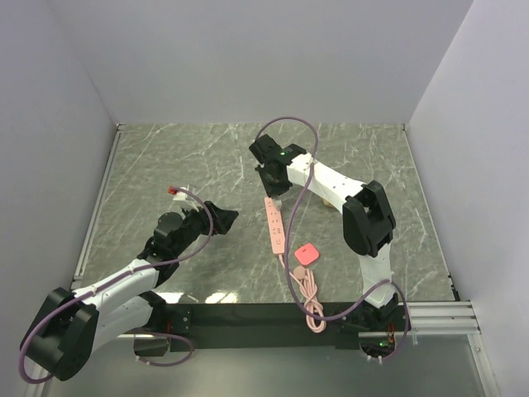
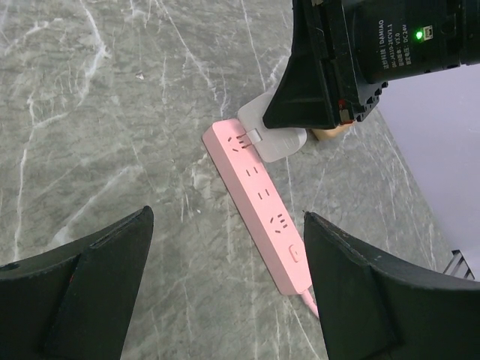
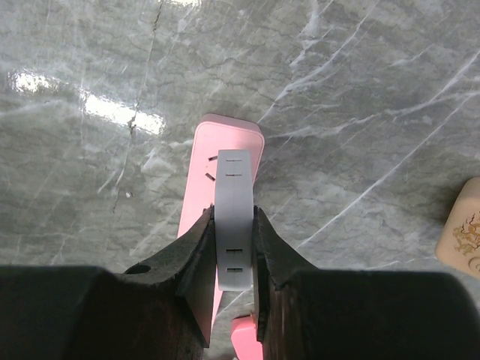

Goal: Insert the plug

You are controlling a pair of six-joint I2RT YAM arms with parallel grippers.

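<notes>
One plug (image 1: 307, 253), a coral-pink square, lies flat on the table (image 1: 165, 157) just right of the strip (image 1: 276, 225), near its coiled cord (image 1: 312, 308). No gripper touches it. Only the top view shows it whole.

The right gripper (image 1: 269, 172) is clamped on a white adapter (image 3: 234, 225) at the strip's far end. The right wrist view shows the adapter edge-on between both fingers. The left wrist view shows its flat face (image 2: 279, 139) overlapping the end socket; whether it is seated cannot be told. A tan cube (image 3: 461, 229) sits to the right of the strip, partly hidden in the left wrist view.

The left gripper (image 1: 216, 217) is spread wide and grasps nothing. It is left of the strip and points toward it.
</notes>
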